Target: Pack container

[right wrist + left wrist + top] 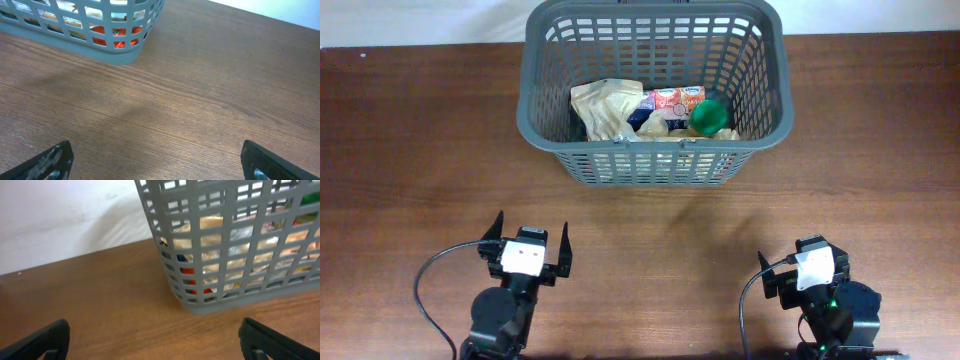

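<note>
The dark grey slotted basket (655,160) stands at the far middle of the wooden table. Inside lie a crumpled beige bag (605,105), a pink packet (670,100) and a green-capped item (708,117). The basket also shows in the left wrist view (235,245) and its corner in the right wrist view (115,47). My left gripper (528,238) is open and empty near the front edge, well short of the basket; its fingertips frame bare wood (152,340). My right gripper (807,262) is open and empty at the front right (157,160).
The brown wooden table (420,150) spreads left and right of the basket. A white wall or surface (60,215) lies beyond the table's far edge. Black cables loop from each arm base at the front edge.
</note>
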